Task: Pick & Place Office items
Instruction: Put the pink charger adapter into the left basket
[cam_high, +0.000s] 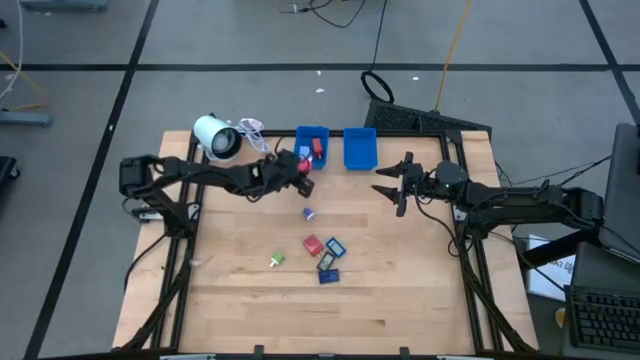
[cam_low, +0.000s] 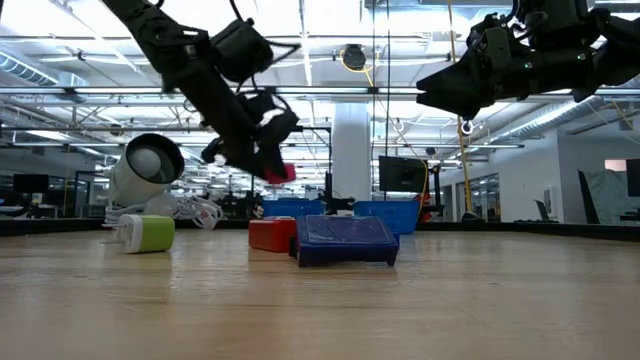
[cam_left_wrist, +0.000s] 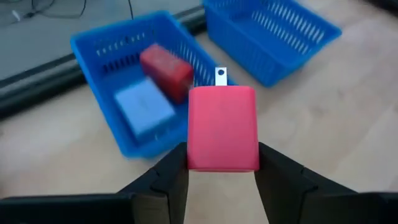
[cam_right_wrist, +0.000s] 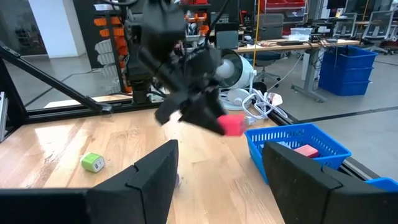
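We see a pinkish-red block (cam_left_wrist: 222, 127) between black fingers (cam_left_wrist: 163, 180), two slatted blue bins (cam_left_wrist: 273, 31), one holding a red piece (cam_left_wrist: 166, 68) and a pale blue piece (cam_left_wrist: 144, 107), and a green block (cam_right_wrist: 92, 162) on light wood (cam_high: 400, 270).

Wooden table top (cam_high: 400, 290) on a dark frame. Two blue plastic bins at the far edge, side by side: left bin (cam_high: 312, 146), right bin (cam_high: 359, 149). White cylindrical roll (cam_high: 215, 138) lying on its side near the far left corner, just beside a tangle of white cable (cam_high: 252, 130). Grey floor around the table, crossed by black tape lines (cam_high: 130, 68). Keyboard (cam_high: 605, 318) at right of the table.
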